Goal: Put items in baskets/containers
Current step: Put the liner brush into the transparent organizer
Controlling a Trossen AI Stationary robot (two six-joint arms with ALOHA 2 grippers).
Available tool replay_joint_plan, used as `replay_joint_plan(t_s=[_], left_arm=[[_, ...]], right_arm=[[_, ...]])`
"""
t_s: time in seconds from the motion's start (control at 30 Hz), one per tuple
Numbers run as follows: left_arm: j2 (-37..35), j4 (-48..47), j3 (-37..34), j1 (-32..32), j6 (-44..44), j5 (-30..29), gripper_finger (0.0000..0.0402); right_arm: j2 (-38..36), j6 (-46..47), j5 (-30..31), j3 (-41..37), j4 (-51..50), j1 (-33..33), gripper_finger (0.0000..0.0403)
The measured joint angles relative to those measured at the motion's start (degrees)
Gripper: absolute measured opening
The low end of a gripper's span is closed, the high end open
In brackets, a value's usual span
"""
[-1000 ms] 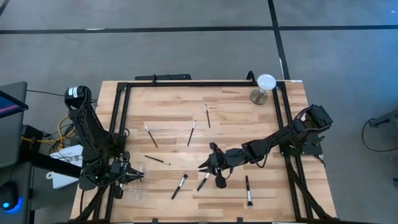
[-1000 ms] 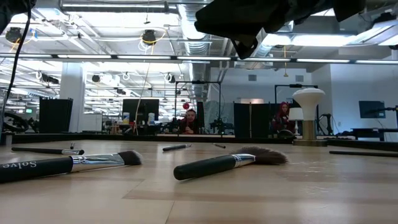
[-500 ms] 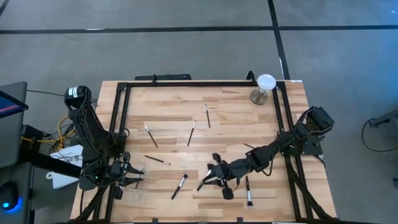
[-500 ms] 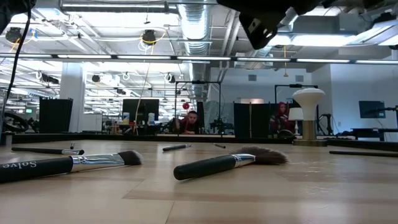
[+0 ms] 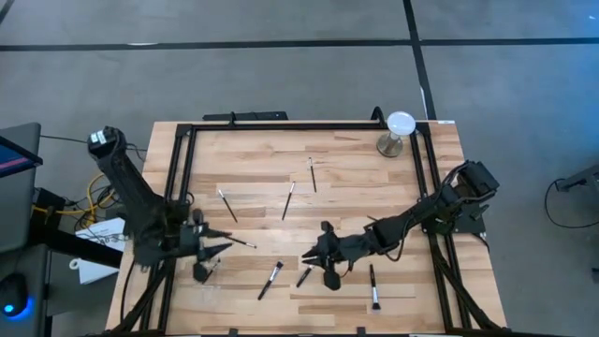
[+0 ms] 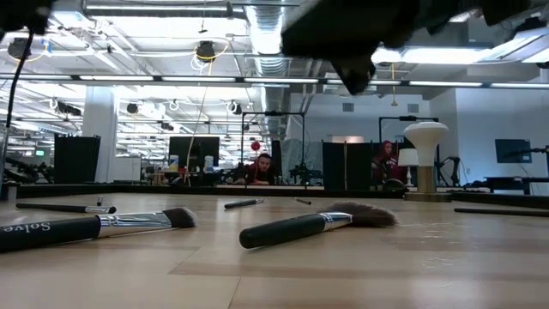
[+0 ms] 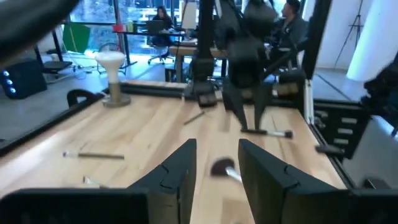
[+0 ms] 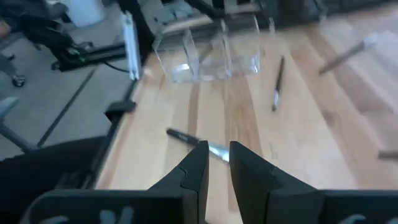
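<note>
The left gripper (image 5: 223, 247) has swung away from the clear tray (image 8: 211, 57), fingers (image 7: 180, 171) slightly apart, empty; the right gripper (image 5: 307, 256), fingers narrowly parted, holds nothing; eight brushes (image 5: 270, 279) lie on the worktop (image 5: 346, 168) beyond the tray; one handle (image 6: 39, 232) reads "Solve"; a white disc (image 5: 401, 123) stands at the far corner.

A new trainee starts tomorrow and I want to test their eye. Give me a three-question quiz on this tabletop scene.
1. True or false: the white disc stands inside the clear tray.
2. The right end effector hovers closest to: A) the white disc, B) a dark-handled brush, C) the table's back rail.
3. What word is printed on the nearest brush handle in the low view?
Key: 1 false; 2 B; 3 Solve.
</note>
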Motion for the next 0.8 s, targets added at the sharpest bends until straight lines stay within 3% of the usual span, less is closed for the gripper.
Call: replay_joint_plan(t_s=[0.1, 0.3, 0.57, 0.8], left_arm=[[-0.41, 0.42, 1.99, 9.08, 0.59, 9.61, 0.0116], [6.09, 0.28, 2.64, 22.55, -9.17, 25.24, 0.0116], [13.97, -0.45, 4.85, 29.12, -9.40, 33.55, 0.0116], [15.26, -0.63, 8.96, 30.55, -6.26, 37.91, 0.0116]], right_arm=[[3.26, 0.71, 2.67, 0.10, 2.31, 0.53, 0.0056], [8.73, 2.77, 4.14, -0.04, 4.62, -2.58, 0.0056], [9.28, 13.23, 4.38, 0.02, -5.03, -3.98, 0.0056], [7.93, 14.66, 5.51, 0.05, -5.01, -1.89, 0.0056]])
